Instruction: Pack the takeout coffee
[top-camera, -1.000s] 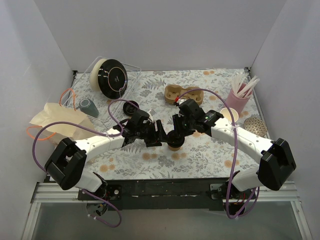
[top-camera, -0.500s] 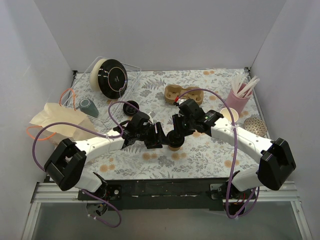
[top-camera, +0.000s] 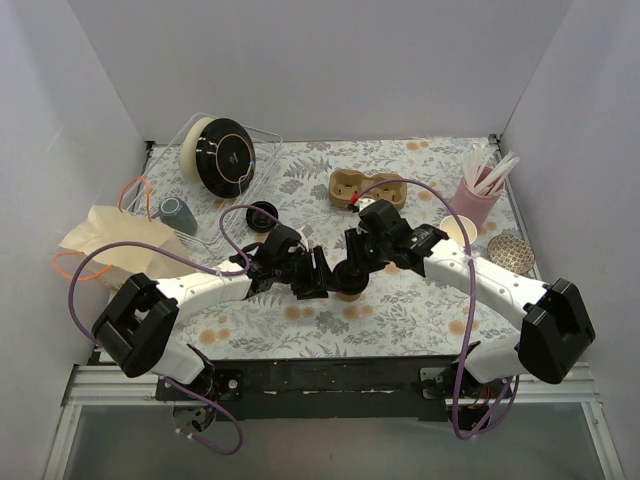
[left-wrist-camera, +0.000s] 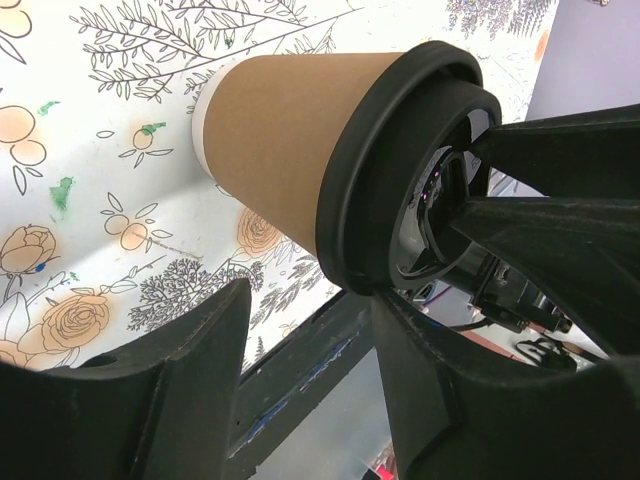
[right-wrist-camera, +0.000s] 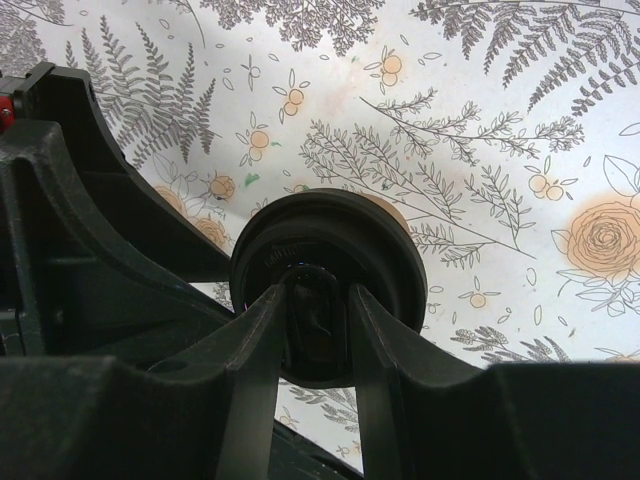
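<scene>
The takeout coffee (top-camera: 348, 291), a kraft-brown cup with a black lid, stands on the floral table at centre. In the left wrist view the takeout coffee (left-wrist-camera: 290, 130) lies just past my open left gripper (left-wrist-camera: 305, 385), whose right finger is near the lid rim. My left gripper (top-camera: 318, 277) sits close on the cup's left. My right gripper (top-camera: 352, 268) is directly above the cup. In the right wrist view its fingers (right-wrist-camera: 262, 345) are nearly together, with a narrow gap, tips resting on the lid (right-wrist-camera: 390, 245).
A kraft cup carrier (top-camera: 358, 187) lies behind the cup. A pink cup of straws (top-camera: 478, 200), a second paper cup (top-camera: 458, 230) and a mesh disc (top-camera: 510, 250) are at right. A paper bag (top-camera: 115, 245), a grey-green mug (top-camera: 178, 212), a plate rack (top-camera: 225, 155) and a loose black lid (top-camera: 262, 213) are at left.
My left gripper has crept to the right, closer to the cup. The right gripper has stayed on the lid with hardly any movement.
</scene>
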